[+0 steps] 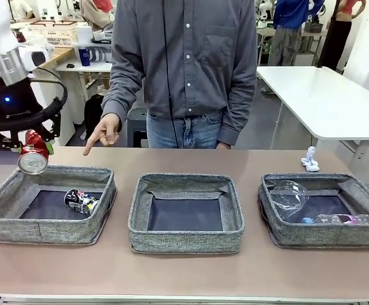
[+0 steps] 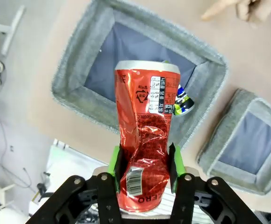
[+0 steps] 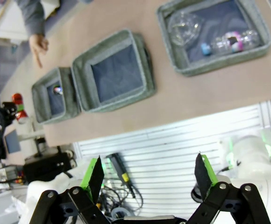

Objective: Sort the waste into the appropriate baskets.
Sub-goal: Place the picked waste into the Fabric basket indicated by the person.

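Observation:
My left gripper (image 1: 30, 147) is shut on the crushed red can (image 1: 33, 154) and holds it above the far left corner of the left basket (image 1: 6, 206). In the left wrist view the green pads (image 2: 114, 163) pinch the can (image 2: 147, 126) over that basket (image 2: 72, 70). A dark printed can (image 1: 81, 201) lies inside it. The middle basket (image 1: 184, 240) holds nothing. Crumpled clear plastic (image 1: 289, 196) and a blue-capped bottle (image 1: 334, 219) lie in the right basket (image 1: 324, 236). A white paper wad (image 1: 310, 159) rests on the table behind it. My right gripper (image 3: 149, 175) hangs open, high over the table's near edge.
A person stands at the far side, one hand (image 1: 105, 132) pointing down toward the left basket, close to the held can. A white table (image 1: 324, 95) stands at the back right. Bare tabletop (image 1: 184, 273) runs in front of the baskets.

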You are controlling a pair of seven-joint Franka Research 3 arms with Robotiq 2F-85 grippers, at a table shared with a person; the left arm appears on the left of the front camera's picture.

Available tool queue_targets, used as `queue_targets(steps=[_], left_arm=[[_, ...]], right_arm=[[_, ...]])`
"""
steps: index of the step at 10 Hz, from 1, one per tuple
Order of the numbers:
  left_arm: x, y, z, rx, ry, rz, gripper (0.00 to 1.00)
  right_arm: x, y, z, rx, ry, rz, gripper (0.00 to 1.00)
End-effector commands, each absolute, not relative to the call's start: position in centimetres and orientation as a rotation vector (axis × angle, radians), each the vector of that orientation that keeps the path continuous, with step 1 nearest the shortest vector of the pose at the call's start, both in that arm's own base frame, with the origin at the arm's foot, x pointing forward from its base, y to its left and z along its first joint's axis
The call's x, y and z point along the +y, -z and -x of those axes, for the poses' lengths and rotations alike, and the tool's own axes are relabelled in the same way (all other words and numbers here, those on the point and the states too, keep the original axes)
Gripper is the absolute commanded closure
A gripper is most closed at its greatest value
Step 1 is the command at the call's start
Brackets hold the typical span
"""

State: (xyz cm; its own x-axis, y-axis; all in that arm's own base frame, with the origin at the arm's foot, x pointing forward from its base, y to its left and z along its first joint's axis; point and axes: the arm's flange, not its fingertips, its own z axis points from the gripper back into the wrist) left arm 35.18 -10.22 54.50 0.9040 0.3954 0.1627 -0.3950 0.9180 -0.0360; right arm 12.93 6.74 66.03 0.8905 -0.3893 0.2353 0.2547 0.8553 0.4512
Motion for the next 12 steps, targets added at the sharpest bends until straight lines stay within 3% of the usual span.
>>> queue_targets(steps=[1,2,3,4,6,12], left_arm=[[-10.0,-54.1,-35.4,-0.177,-0.349,-0.003,0.55],[-10.2,-54.5,-35.2,-0.169,-0.408,0.002,0.55],[-10.6,-52.8,-37.7,-0.142,-0.160,-0.013,0.55],[-9.9,-48.6,-40.5,-0.109,-0.076,-0.021,0.55],[-8.9,-44.6,-41.7,-0.178,-0.009,-0.001,0.55],[-8.0,-44.1,-41.4,-0.185,-0.051,-0.033,0.55]], right_arm=[[6.7,-66.1,-12.1,-0.323,0.325,-0.433,0.00],[6.7,-66.1,-12.1,-0.323,0.325,-0.433,0.00],[6.7,-66.1,-12.1,-0.323,0.325,-0.433,0.00],[6.7,-66.1,-12.1,-0.323,0.325,-0.433,0.00],[6.7,-66.1,-12.1,-0.323,0.325,-0.433,0.00],[6.7,-66.1,-12.1,-0.323,0.325,-0.433,0.00]])
